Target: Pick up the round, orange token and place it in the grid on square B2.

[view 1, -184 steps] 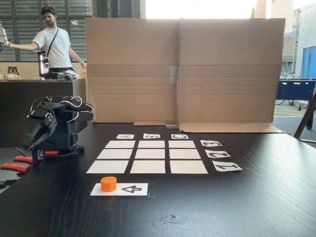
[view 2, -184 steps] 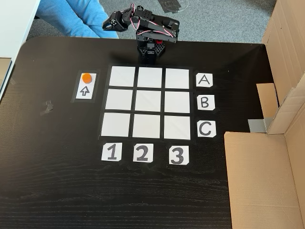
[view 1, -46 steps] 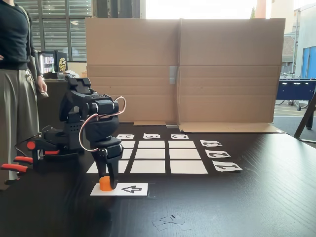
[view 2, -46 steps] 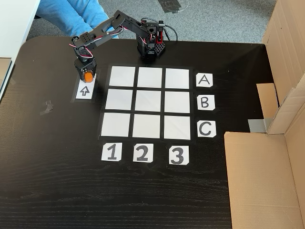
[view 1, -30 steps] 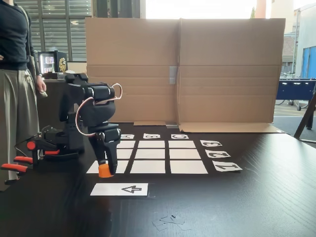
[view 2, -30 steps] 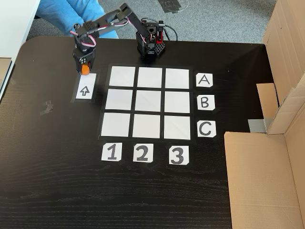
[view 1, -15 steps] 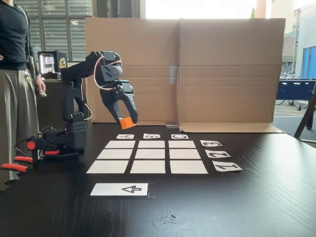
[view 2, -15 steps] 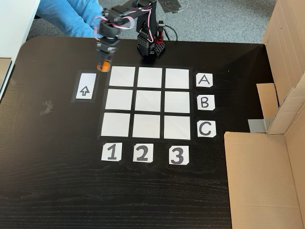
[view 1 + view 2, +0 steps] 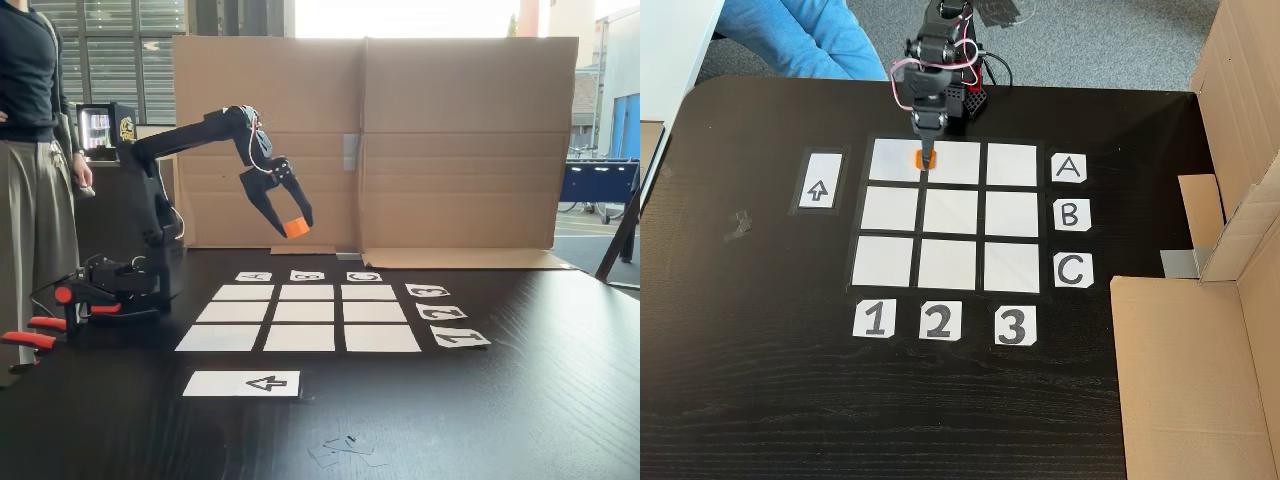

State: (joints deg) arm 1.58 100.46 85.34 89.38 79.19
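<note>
My gripper is shut on the orange token and holds it high in the air. Seen from above, the token hangs over the gap between the first two cells of row A. The grid of nine white rectangles lies flat on the black table. Its centre cell, square B2, is bare. In the low fixed view the token is well above the far row of the grid.
A white strip with a black arrow lies beside the grid. Cardboard walls bound the table's far side. Red clamp handles hold the arm base. A person stands behind the table.
The arm has swung the held token further over the grid's A row and stretched out. Before that it lifted the token off the arrow strip.
</note>
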